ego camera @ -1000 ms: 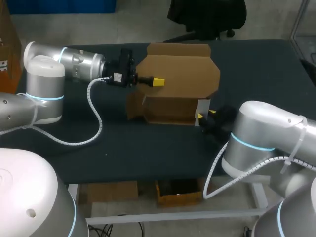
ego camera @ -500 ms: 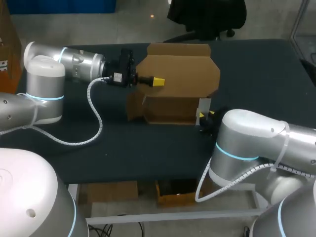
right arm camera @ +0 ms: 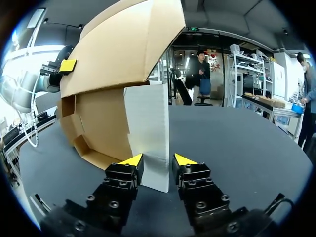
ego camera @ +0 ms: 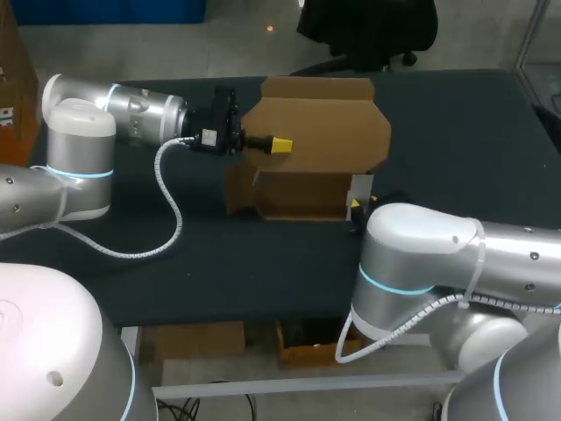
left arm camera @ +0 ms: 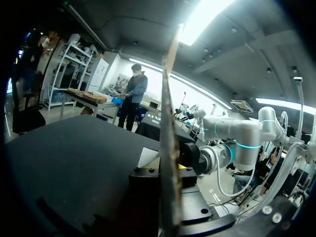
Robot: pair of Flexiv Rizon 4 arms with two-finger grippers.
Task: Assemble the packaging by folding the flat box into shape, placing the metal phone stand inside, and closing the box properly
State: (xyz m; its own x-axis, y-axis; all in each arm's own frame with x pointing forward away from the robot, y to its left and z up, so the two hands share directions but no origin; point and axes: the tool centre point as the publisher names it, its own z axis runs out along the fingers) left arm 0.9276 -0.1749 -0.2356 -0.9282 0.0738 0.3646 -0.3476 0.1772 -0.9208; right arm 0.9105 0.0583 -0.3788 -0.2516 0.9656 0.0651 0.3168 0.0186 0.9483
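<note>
A brown cardboard box (ego camera: 298, 195) stands mid-table with its wide lid (ego camera: 320, 132) raised and tilted over it. My left gripper (ego camera: 280, 146) comes in from the left and is shut on the lid's left edge. In the left wrist view the cardboard (left arm camera: 168, 148) runs edge-on between its fingers and hides the tips. A white upright panel (ego camera: 361, 187) stands against the box's right front corner. My right gripper (ego camera: 355, 207) sits low just in front of it, open. In its own view the gripper (right arm camera: 158, 159) has the panel's (right arm camera: 148, 128) edge just ahead, with a small gap at one tip. The phone stand's shape cannot be made out.
The dark table (ego camera: 456, 132) has bare surface to the right of and behind the box. My right arm's bulky elbow (ego camera: 421, 254) hangs over the front right edge. The left arm's white cable (ego camera: 171, 202) loops down onto the table to the left of the box.
My right arm's elbow has swung left across the table's front, hiding more of its gripper. The gripper itself stays at the box's right corner. Left arm, lid and box have not moved.
</note>
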